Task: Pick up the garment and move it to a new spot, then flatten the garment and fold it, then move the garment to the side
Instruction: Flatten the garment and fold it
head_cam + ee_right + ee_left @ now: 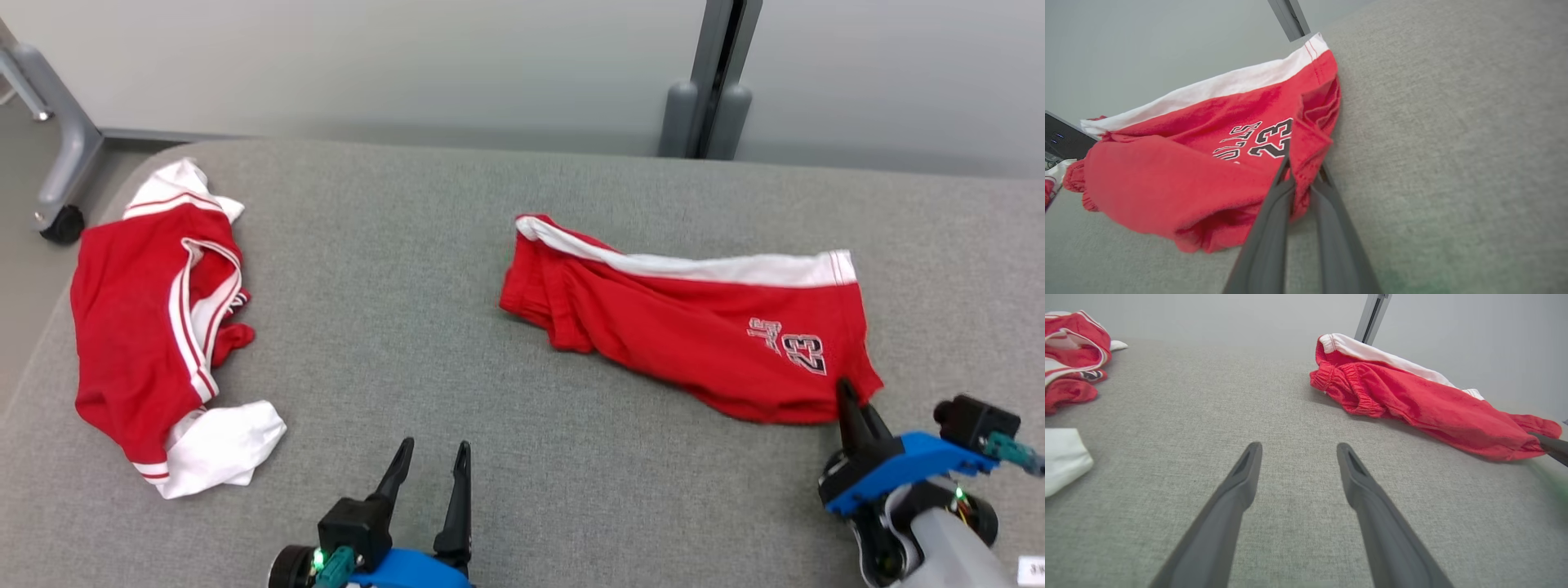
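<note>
Red jersey shorts (694, 335) with a white band and printed 23 lie right of centre on a grey fabric tabletop (408, 343). The right gripper (849, 396) pinches their near corner; the left gripper (433, 453) hovers, fingers spread. Pickup appears underway; next, lifting and carrying without slipping.

Print on red shorts (694, 327), right side of scene: number "23" (804, 354), dark outlined digits, near right hem. Word beside it reads "ULLS" (1237, 141) in right wrist view, first letter hidden under fold. White tag (1033, 569), near right corner: print too small to read. Red-white garment (139, 327), left: sliver of dark print, unreadable.
</note>
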`<state>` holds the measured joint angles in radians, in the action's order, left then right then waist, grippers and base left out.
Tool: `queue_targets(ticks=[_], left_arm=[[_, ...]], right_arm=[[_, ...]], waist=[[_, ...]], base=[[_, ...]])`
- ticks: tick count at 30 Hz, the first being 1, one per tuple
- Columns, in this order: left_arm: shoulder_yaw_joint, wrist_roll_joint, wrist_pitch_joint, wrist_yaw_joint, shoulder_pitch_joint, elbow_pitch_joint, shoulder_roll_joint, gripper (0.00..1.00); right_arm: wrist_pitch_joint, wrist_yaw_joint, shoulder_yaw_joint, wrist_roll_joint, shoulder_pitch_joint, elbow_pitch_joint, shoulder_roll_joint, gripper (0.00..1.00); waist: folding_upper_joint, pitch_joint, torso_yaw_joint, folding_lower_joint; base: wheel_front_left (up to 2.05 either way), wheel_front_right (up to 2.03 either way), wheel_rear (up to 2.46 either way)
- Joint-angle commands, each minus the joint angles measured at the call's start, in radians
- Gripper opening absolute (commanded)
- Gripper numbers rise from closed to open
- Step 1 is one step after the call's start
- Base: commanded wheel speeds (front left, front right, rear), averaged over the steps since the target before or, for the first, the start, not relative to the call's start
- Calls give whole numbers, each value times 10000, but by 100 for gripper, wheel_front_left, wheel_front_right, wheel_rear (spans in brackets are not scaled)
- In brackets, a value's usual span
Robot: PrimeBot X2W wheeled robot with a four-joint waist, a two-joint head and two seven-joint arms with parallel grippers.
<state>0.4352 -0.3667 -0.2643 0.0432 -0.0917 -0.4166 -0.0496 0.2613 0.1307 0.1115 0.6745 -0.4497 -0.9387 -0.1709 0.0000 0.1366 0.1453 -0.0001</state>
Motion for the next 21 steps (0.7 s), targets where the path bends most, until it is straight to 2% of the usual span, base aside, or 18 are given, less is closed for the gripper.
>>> queue_targets(ticks=[1, 6, 10, 15, 21], left_arm=[[-49, 54, -1, -28, 95, 17, -16, 100], [-190, 110, -1, -62, 396, 86, -16, 100], [-166, 154, -1, -97, 399, 87, -16, 100], [-100, 148, -1, -103, 261, 100, -15, 100], [65, 108, -1, -148, 159, 55, -15, 100]], right_arm=[[32, 1, 40, 130, 296, 149, -118, 0], [42, 1, 37, 341, 802, 500, -443, 0], [44, 1, -17, 46, 722, 752, -623, 0], [46, 1, 32, -474, 394, 1808, -501, 0], [40, 1, 1265, -1220, -132, 3240, -236, 0]], waist=[[0, -159, -68, 1], [0, -301, -21, 1], [0, -234, 55, 1], [0, -102, 156, 1], [0, 48, 385, 1]], base=[[0, 0, 0], [0, 0, 0], [0, 0, 0], [0, 0, 0], [0, 0, 0]])
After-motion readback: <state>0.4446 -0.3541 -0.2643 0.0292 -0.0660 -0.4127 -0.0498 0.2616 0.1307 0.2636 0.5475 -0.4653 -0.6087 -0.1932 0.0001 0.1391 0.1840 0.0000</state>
